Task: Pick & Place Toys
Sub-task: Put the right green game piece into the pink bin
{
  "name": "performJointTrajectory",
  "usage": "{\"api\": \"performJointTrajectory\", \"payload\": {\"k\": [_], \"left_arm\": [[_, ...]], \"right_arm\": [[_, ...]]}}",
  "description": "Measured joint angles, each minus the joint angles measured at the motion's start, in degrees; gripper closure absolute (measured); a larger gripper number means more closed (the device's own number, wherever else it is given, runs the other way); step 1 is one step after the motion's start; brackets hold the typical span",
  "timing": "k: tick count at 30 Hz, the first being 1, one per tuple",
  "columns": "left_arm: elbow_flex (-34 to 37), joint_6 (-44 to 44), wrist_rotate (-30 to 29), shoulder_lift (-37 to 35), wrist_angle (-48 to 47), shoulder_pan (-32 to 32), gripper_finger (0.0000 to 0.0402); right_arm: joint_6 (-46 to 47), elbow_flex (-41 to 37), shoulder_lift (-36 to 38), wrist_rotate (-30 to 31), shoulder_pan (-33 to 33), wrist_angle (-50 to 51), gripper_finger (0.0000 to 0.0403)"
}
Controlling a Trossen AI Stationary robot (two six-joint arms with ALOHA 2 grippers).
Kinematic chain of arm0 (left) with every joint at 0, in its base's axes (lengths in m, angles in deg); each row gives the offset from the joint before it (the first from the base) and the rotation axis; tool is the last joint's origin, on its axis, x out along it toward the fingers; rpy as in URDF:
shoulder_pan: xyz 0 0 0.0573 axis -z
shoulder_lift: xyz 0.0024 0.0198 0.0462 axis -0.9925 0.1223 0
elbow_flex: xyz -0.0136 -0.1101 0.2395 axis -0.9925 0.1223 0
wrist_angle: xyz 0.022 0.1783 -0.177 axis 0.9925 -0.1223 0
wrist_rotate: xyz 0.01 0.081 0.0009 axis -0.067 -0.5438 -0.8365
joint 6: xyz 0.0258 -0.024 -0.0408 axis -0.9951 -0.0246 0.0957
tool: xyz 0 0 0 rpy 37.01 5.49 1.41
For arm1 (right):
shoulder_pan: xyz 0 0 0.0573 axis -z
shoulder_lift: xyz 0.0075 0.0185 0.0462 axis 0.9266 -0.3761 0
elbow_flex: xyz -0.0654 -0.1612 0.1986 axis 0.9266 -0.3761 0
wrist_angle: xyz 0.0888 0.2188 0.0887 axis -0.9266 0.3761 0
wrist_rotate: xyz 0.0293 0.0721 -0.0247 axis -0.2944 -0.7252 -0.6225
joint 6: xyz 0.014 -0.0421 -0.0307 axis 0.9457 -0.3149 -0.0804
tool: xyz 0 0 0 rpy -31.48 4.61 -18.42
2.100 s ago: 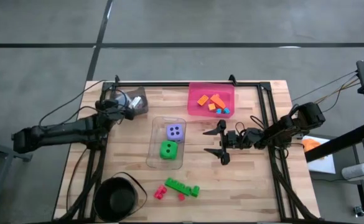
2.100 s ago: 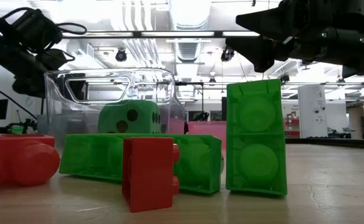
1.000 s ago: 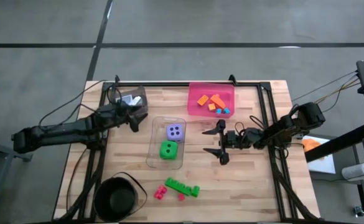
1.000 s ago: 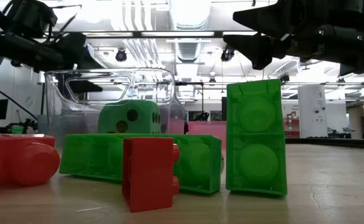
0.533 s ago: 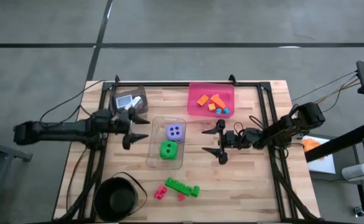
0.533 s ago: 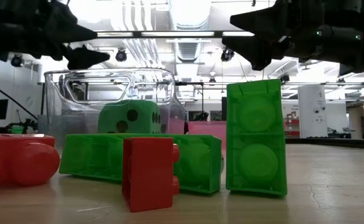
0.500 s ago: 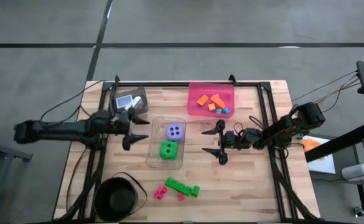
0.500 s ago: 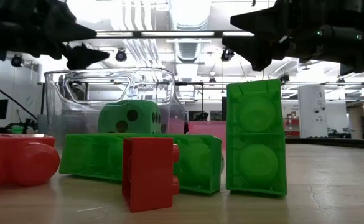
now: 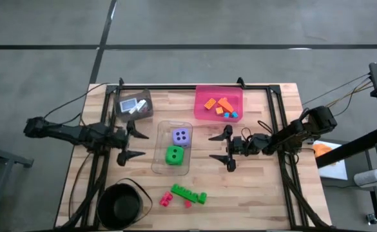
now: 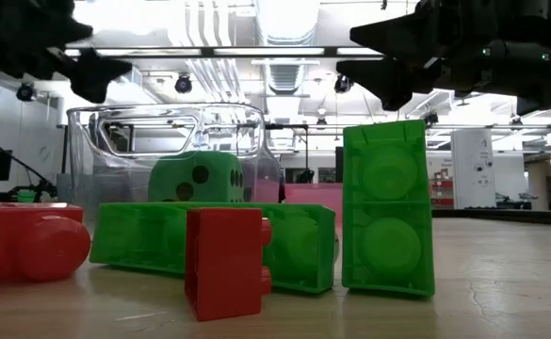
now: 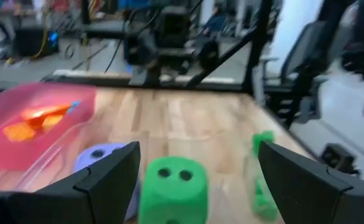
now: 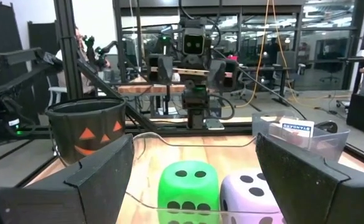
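Observation:
A clear bin (image 9: 173,147) in the middle of the table holds a purple die (image 9: 181,136) and a green die (image 9: 174,154). Green bricks (image 9: 188,193) and small red-pink bricks (image 9: 166,200) lie on the table near the front edge; in the low view one green brick (image 10: 386,207) stands upright. My left gripper (image 9: 135,145) hangs open and empty just left of the clear bin, facing the dice (image 11: 172,186). My right gripper (image 9: 225,148) hangs open and empty just right of the bin, also facing the dice (image 12: 185,186).
A pink bin (image 9: 219,103) with orange and teal bricks stands at the far middle. A grey bin (image 9: 134,105) with cards stands at the far left. A black round bowl (image 9: 119,206) sits at the near left corner. Black frame rails run along the table's sides.
My left gripper has drawn away from the grey bin toward the table's near edge, and now sits level beside the clear bin's left side, pointing toward the table's right. The toys and my right gripper have kept still.

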Motion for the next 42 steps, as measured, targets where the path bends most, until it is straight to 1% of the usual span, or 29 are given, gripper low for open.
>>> {"api": "performJointTrajectory", "payload": {"k": [4,9,12,14,17,19,20,23,28,42], "left_arm": [[4.0,-0.8,0.0,-5.6,4.9,2.4,0.0074],[8.1,-1.4,1.8,-11.4,4.7,2.6,0.0074],[8.2,-2.4,3.6,-14.2,2.4,2.6,0.0074],[7.3,-2.9,3.9,-16.1,-1.2,2.6,0.0074],[5.3,-3.5,2.0,-19.1,-7.6,2.3,0.0074],[5.1,-2.9,-0.3,-19.1,-7.7,2.2,0.0074],[5.1,-2.7,-0.5,-19.1,-7.2,2.2,0.0074],[6.9,-1.9,-2.2,-19.1,-2.3,2.2,0.0074],[8.6,-1.3,-2.2,-19.1,-1.1,2.2,0.0074],[8.7,-1.5,-1.9,-18.8,-3.7,2.2,0.0074]], "right_arm": [[0.1,0.0,0.0,0.0,0.0,0.0,0.0066],[0.0,0.0,0.0,0.1,0.0,0.0,0.0066],[-0.1,0.0,0.0,0.2,0.0,0.0,0.0066],[-0.2,0.0,0.0,0.2,0.0,0.0,0.0066],[-0.3,0.0,0.0,0.2,0.0,0.0,0.0066],[-0.3,0.0,0.0,0.2,0.0,0.0,0.0066],[-0.3,0.0,0.0,0.2,0.0,0.2,0.0066],[-0.4,0.0,0.0,0.2,0.0,0.3,0.0066],[-0.3,0.0,0.0,0.2,0.0,0.4,0.0066],[-0.3,0.0,0.0,0.2,0.1,0.4,0.0066]]}}
